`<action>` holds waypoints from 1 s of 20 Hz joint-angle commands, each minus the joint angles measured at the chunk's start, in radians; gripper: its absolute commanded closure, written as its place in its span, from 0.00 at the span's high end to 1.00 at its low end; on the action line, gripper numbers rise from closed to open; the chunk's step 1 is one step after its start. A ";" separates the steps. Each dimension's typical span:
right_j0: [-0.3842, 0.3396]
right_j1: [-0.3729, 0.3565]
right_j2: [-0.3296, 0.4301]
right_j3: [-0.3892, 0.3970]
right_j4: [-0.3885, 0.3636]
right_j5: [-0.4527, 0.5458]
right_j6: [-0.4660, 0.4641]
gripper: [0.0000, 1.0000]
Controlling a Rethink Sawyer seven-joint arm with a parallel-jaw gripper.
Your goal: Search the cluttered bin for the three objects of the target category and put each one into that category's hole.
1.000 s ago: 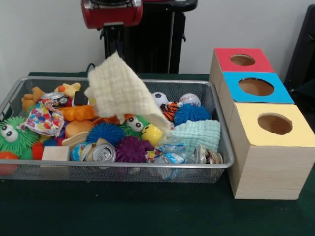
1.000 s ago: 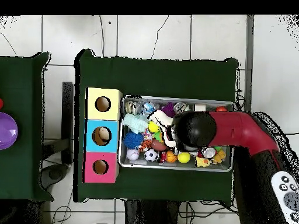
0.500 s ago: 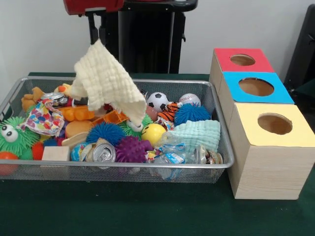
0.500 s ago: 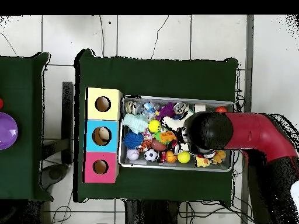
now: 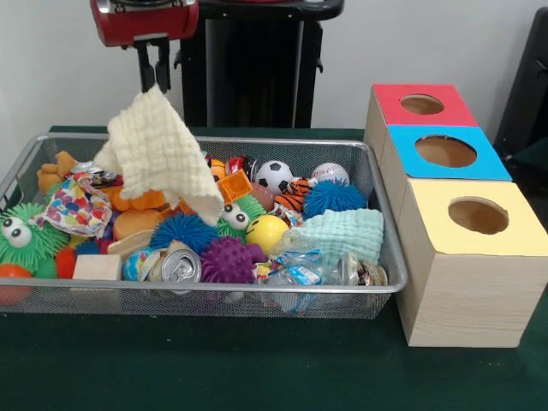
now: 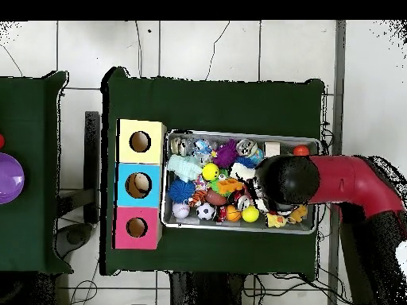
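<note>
The wire-mesh bin (image 5: 257,290) is full of toys; it also shows in the overhead view (image 6: 238,231). My gripper (image 5: 154,82) is shut on a corner of a cream waffle cloth (image 5: 163,154) and holds it hanging above the bin's left half. In the overhead view the arm's black end (image 6: 288,179) hides the gripper. Crumpled clear bluish bottles (image 5: 300,267) lie at the bin's front right, one partly under a mint cloth (image 5: 342,233). The hole in the blue panel (image 5: 445,151) is in the middle of the wooden box, right of the bin, also seen from overhead (image 6: 138,185).
A silver can (image 5: 180,267) lies at the bin's front, another can (image 5: 96,171) at the back left. Spiky balls, a football (image 5: 276,175) and a green fuzzy toy (image 5: 21,238) fill the bin. The red-panelled hole (image 5: 421,104) and yellow-panelled hole (image 5: 478,215) flank the blue one.
My gripper has carried the cream cloth toward the left of the front view. The football, an orange block and other toys in the bin's middle have come into sight.
</note>
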 commanded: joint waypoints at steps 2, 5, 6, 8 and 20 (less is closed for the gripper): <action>-0.027 0.162 0.105 -0.034 -0.083 -0.078 -0.313 0.00; -0.027 0.179 0.117 -0.029 -0.106 -0.096 -0.319 0.00; -0.035 0.181 0.132 -0.020 -0.116 -0.099 -0.317 1.00; -0.042 0.190 0.142 -0.016 -0.113 -0.117 -0.313 1.00; -0.021 0.154 0.242 0.004 -0.135 -0.138 -0.282 1.00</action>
